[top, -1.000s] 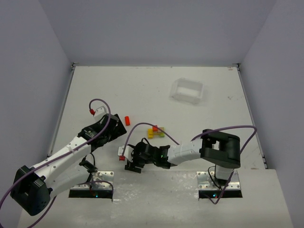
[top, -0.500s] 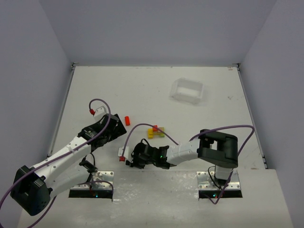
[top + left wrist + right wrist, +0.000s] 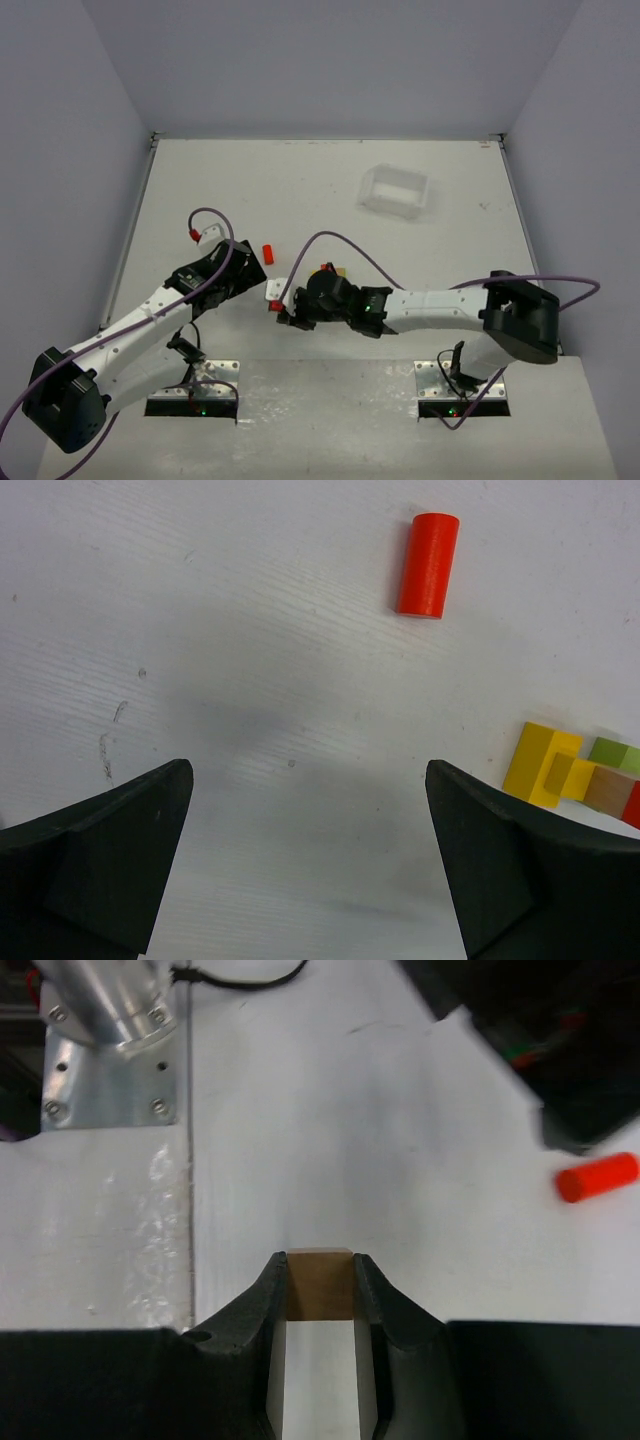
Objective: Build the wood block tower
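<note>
1. Two sets of jaws show. The left jaws stand wide apart with nothing between them, above the counter (image 3: pixel 250 680).
2. The right jaws are closed on a plain brown block (image 3: pixel 320 1285), at lower centre of the right wrist view.
3. The wood block tower (image 3: pixel 545 765) sits at the lower right edge of the left wrist view, its yellow, green, brown and red pieces touching.
4. A red cylinder (image 3: pixel 267 253) lies on its side near the tower, apart from it.
5. A clear tray (image 3: pixel 395 190) sits upper right of centre in the top view, well apart.

Robotics laboratory test cell: white table (image 3: pixel 250 180) enclosed by plain grey walls (image 3: pixel 330 60), with metal base plates (image 3: pixel 222 372) bolted at its near edge.
</note>
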Robot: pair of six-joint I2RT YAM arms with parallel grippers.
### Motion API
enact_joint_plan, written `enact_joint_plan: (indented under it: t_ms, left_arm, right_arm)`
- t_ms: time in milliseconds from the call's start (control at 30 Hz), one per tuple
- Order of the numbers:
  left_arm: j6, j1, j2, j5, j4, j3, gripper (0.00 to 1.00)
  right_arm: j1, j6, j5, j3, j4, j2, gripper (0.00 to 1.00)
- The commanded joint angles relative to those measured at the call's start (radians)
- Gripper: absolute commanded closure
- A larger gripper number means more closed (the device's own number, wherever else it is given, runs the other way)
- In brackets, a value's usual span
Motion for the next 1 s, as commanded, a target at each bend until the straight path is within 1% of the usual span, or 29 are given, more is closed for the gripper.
enact_joint_plan:
  t_ms: [0, 33, 100, 133, 167, 233, 267, 367, 433, 467, 533, 600, 733, 867, 967]
  left_arm:
    - [0.024, 0.012, -0.001, 0.011, 0.048, 0.025, 0.00]
    - [0.027, 0.012, -0.001, 0.013, 0.052, 0.029, 0.00]
    - [0.039, 0.013, 0.002, 0.020, 0.061, 0.036, 0.00]
    - [0.042, 0.013, 0.007, 0.021, 0.071, 0.039, 0.00]
    - [0.046, 0.012, 0.010, 0.021, 0.076, 0.045, 0.00]
    - [0.054, 0.012, 0.018, 0.022, 0.083, 0.055, 0.00]
    - [0.058, 0.012, 0.021, 0.020, 0.087, 0.059, 0.00]
    - [0.070, 0.013, 0.030, 0.013, 0.101, 0.069, 0.00]
    - [0.084, 0.012, 0.040, 0.016, 0.109, 0.084, 0.00]
    - [0.087, 0.013, 0.045, 0.018, 0.111, 0.092, 0.00]
    - [0.121, 0.012, 0.061, 0.034, 0.133, 0.107, 0.00]
    - [0.149, 0.012, 0.074, 0.053, 0.162, 0.111, 0.00]
    - [0.199, 0.012, 0.108, 0.094, 0.196, 0.131, 0.00]
    - [0.228, 0.012, 0.136, 0.104, 0.211, 0.152, 0.00]
    - [0.252, 0.012, 0.150, 0.128, 0.240, 0.160, 0.00]
  right_arm:
    - [-0.124, -0.107, -0.049, 0.085, -0.073, -0.164, 0.99]
    - [-0.157, -0.127, -0.060, 0.102, -0.082, -0.197, 0.98]
    - [-0.281, -0.170, -0.119, 0.165, -0.095, -0.239, 0.97]
    - [-0.327, -0.160, -0.156, 0.199, -0.113, -0.248, 0.97]
    - [-0.368, -0.157, -0.248, 0.275, -0.155, -0.248, 0.97]
    - [-0.450, -0.189, -0.293, 0.338, -0.254, -0.237, 0.97]
    - [-0.478, -0.211, -0.293, 0.346, -0.289, -0.240, 0.97]
    - [-0.525, -0.295, -0.301, 0.312, -0.326, -0.260, 0.97]
    - [-0.577, -0.343, -0.349, 0.291, -0.389, -0.275, 0.96]
    - [-0.581, -0.351, -0.357, 0.291, -0.400, -0.276, 0.96]
    - [-0.630, -0.439, -0.446, 0.289, -0.521, -0.275, 0.96]
    - [-0.658, -0.474, -0.496, 0.278, -0.568, -0.275, 0.96]
    - [-0.688, -0.560, -0.530, 0.212, -0.585, -0.272, 0.96]
    - [-0.692, -0.615, -0.554, 0.190, -0.633, -0.222, 0.95]
    - [-0.690, -0.635, -0.582, 0.178, -0.634, -0.177, 0.95]
